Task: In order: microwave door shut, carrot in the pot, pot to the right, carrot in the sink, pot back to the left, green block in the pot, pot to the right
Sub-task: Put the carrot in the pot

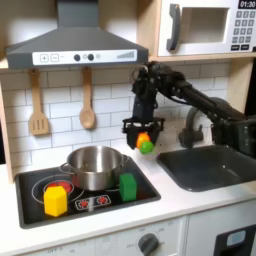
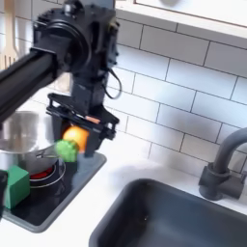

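White microwave door (image 1: 201, 28) looks shut. Steel pot (image 1: 94, 166) sits empty on the first exterior view's left, the sink (image 1: 215, 166) to the right, the green block (image 1: 128, 186) waiting near the pot. The gripper (image 1: 143, 138), fingers clenched on the carrot (image 1: 145, 143), hangs between pot and sink, so I judge the pot drop is next.

I see my arm (image 1: 200, 100) reaching from the right edge toward centre frame in the first exterior view, wrist bent down, claw (image 1: 144, 140) pointing downward, clamped on the carrot (image 1: 146, 142).

White counter (image 1: 190, 200), black stovetop (image 1: 140, 190) bearing pot (image 1: 93, 165), green block (image 1: 127, 185), yellow block (image 1: 55, 200), sink (image 1: 215, 168) inset
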{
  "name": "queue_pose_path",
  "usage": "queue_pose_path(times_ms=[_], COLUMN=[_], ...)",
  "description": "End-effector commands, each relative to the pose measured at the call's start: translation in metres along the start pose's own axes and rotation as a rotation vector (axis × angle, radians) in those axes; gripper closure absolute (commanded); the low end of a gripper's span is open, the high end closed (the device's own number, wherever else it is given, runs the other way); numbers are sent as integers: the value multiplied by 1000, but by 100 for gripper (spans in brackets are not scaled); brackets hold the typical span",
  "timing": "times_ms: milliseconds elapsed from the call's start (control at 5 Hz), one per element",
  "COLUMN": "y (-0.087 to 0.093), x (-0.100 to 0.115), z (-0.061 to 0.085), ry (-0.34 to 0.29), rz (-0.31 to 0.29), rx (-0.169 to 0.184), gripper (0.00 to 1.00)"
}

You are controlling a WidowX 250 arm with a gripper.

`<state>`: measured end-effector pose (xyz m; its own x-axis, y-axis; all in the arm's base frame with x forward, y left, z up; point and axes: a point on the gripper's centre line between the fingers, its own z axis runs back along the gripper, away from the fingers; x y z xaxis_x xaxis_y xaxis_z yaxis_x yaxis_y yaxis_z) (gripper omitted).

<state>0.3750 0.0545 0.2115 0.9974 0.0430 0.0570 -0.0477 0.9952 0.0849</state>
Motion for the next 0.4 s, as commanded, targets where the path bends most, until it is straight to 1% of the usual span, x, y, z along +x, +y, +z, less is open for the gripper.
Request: queue_pose_path(times_ms=[0, 200], y=[40, 60], x=[13, 14], z=[1, -2], ry=[-9, -1], rz=[88, 108], rx=[37, 61], gripper=[100, 100])
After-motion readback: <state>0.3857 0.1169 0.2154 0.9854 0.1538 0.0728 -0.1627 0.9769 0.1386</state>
